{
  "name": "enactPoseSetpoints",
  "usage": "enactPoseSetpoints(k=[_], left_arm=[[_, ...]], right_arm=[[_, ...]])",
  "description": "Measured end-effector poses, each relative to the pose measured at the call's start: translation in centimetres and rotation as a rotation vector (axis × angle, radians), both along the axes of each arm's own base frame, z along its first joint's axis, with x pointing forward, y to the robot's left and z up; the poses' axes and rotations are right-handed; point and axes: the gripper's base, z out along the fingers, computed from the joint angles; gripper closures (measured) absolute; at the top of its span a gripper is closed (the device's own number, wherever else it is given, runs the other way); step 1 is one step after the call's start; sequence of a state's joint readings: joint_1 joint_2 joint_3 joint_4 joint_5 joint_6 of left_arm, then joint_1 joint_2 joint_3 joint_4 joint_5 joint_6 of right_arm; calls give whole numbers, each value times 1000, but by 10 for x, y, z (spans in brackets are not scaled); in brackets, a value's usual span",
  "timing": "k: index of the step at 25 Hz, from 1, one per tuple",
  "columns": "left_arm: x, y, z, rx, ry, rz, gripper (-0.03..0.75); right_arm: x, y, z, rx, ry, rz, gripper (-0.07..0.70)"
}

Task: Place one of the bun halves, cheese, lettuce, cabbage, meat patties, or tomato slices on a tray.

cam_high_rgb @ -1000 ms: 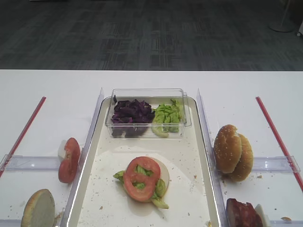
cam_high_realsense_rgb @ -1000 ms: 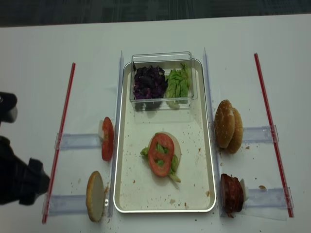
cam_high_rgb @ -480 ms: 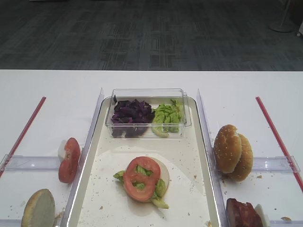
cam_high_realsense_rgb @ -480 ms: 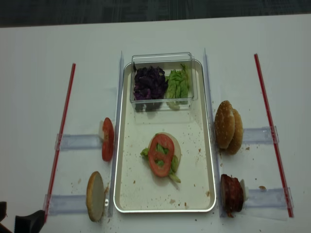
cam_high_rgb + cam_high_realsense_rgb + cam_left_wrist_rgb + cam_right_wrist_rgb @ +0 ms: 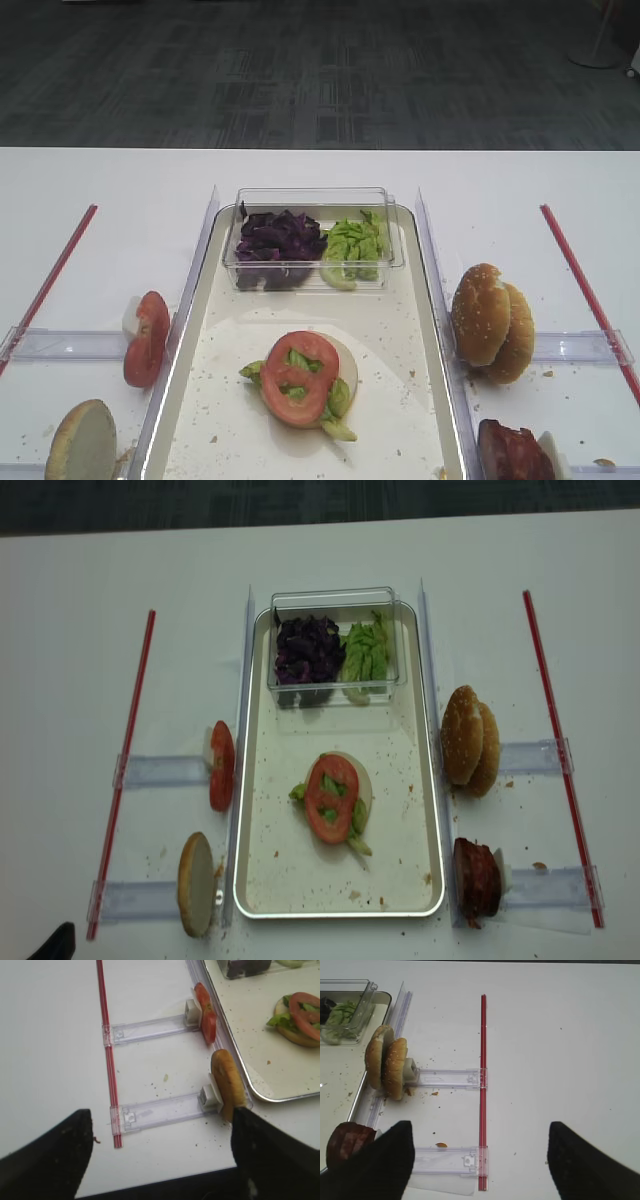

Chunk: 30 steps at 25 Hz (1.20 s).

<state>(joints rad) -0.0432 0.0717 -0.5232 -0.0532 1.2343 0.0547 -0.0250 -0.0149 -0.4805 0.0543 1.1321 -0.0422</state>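
Note:
On the tray (image 5: 290,875) lies a bun half topped with lettuce and a tomato slice (image 5: 331,797). Its clear box holds cabbage (image 5: 308,650) and lettuce (image 5: 366,652). Left of the tray a tomato slice (image 5: 221,766) and a bun half (image 5: 197,883) stand on edge. On the right are two bun halves (image 5: 472,736) and a meat patty (image 5: 476,879). Cheese is out of view. My left gripper (image 5: 160,1160) hangs open and empty over the front left table edge, with the bun half (image 5: 227,1082) near its right finger. My right gripper (image 5: 480,1160) is open and empty, right of the meat patty (image 5: 347,1142).
Red strips (image 5: 125,760) (image 5: 560,750) run along both sides, joined to clear plastic holders (image 5: 160,1110) (image 5: 447,1078). Clear rails flank the tray. Crumbs speckle the tray and table. The table's front edge (image 5: 165,1182) lies just under my left gripper.
The left arm has pulled back toward the front left corner of the overhead view, leaving only a dark tip at the bottom edge. The food has not moved.

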Motion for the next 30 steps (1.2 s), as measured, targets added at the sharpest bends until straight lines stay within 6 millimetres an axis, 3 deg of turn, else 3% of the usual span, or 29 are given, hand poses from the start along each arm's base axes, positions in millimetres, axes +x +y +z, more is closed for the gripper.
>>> enactPoseSetpoints(k=[30], left_arm=[[-7,5,-7,-22,-100,76,191]], right_arm=[[0,0,0,2,0,-1,61]])
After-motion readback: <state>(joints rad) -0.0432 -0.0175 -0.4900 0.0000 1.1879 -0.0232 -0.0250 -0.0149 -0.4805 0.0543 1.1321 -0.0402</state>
